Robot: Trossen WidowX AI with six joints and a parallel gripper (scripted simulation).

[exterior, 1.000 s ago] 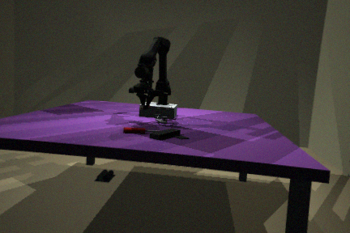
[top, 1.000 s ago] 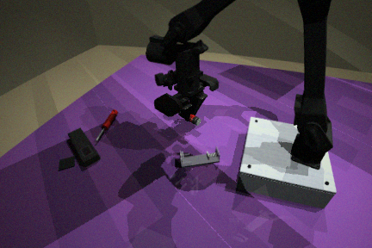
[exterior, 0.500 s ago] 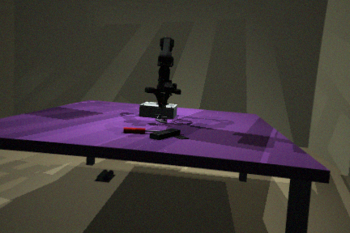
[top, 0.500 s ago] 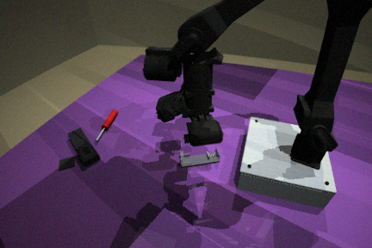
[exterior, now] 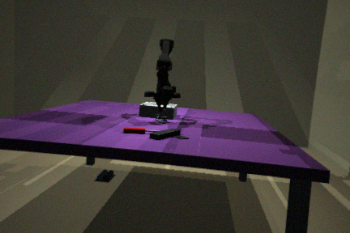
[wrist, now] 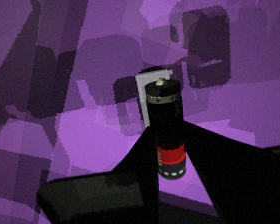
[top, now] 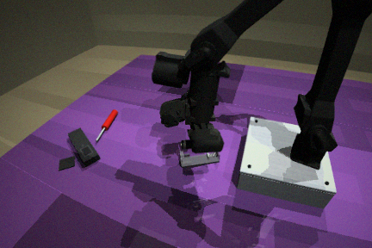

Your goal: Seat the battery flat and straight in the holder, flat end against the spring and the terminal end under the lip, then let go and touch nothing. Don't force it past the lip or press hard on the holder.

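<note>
The end effector [wrist: 170,150] is clamped on the battery [wrist: 165,127] — a black cylinder with a red band, its small terminal nub pointing towards the wrist camera and that end reaching over the pale edge of the holder [wrist: 147,95]. In the top view the end effector [top: 202,141] sits low, right over the holder [top: 199,158], a small grey bracket lying on the purple bench [top: 129,210]; whether the battery touches the holder cannot be told from here, since the black fingers hide the lower half. The arm's white base block [top: 275,163] stands just right of the holder, apart from it. Off to the left, well apart from the action, lie a red-handled screwdriver [top: 107,125], a dark rectangular box [top: 83,146] and a small dark square plate [top: 66,163] just beside the box. From the exterior view the arm stands upright over the middle of the bench [exterior: 243,133] — screwdriver [exterior: 135,130] and dark box [exterior: 164,133] nearer the camera.
</note>
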